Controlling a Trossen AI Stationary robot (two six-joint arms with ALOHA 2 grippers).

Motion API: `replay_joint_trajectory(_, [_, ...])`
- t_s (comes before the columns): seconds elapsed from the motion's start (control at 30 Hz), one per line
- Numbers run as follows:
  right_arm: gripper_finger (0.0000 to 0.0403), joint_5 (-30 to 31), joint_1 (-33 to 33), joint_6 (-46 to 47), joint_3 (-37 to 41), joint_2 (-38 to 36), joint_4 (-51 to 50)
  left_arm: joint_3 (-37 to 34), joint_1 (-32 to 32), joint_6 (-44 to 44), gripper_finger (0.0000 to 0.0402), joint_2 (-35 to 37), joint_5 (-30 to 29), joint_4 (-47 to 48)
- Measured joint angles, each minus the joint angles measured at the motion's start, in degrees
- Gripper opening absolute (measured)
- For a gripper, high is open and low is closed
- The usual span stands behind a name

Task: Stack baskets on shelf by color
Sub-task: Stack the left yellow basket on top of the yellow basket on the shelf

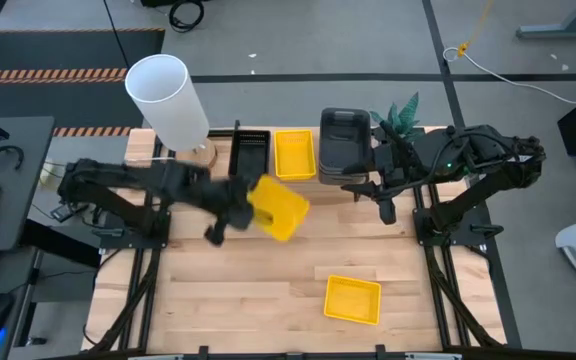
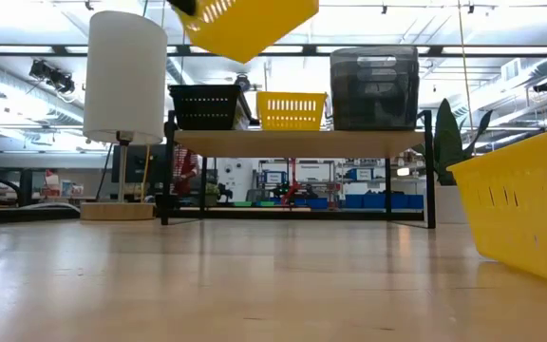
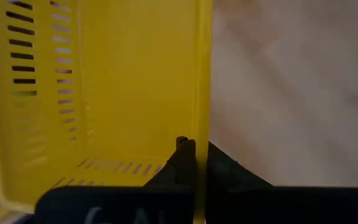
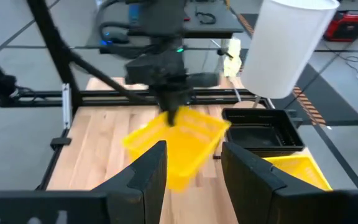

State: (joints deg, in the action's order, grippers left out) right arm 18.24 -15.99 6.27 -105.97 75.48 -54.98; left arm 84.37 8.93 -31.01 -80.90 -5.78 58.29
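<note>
Baskets: 1 yellow basket [image 1: 294, 153] sits on the shelf [image 2: 297, 142], another [image 1: 278, 207] pinched by left fingers [image 3: 185, 152]; a third [image 1: 353, 299] waits at 6 o'clock; right fingers [image 4: 151, 171] spread.

Shelf [image 1: 308, 182] along the worktop's far edge, bearing three baskets [image 1: 294, 153] side by side; lamp [image 1: 168, 100] at far-left corner; lone basket [image 1: 353, 299] near front edge; plant [image 1: 400, 114] far right.
</note>
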Motion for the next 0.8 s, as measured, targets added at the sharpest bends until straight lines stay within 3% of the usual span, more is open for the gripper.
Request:
replay_joint_trajectory(0.4, [0.0158, 8.3, 0.9, 4.3, 0.0, 0.0, 2.7, 10.3, -25.4, -35.2, 0.0007, -3.7, -0.4, 2.3])
replay_joint_trajectory(0.6, [0.0158, 11.1, 1.2, 6.9, 0.0, 0.6, 2.7, 10.5, -30.1, -58.8, 0.0008, -6.3, -4.5, -1.3])
replay_joint_trajectory(0.8, [0.0158, 11.6, 1.9, 9.2, 0.0, 0.6, 2.6, 10.5, -31.6, -67.4, 0.001, -9.1, -4.0, -4.8])
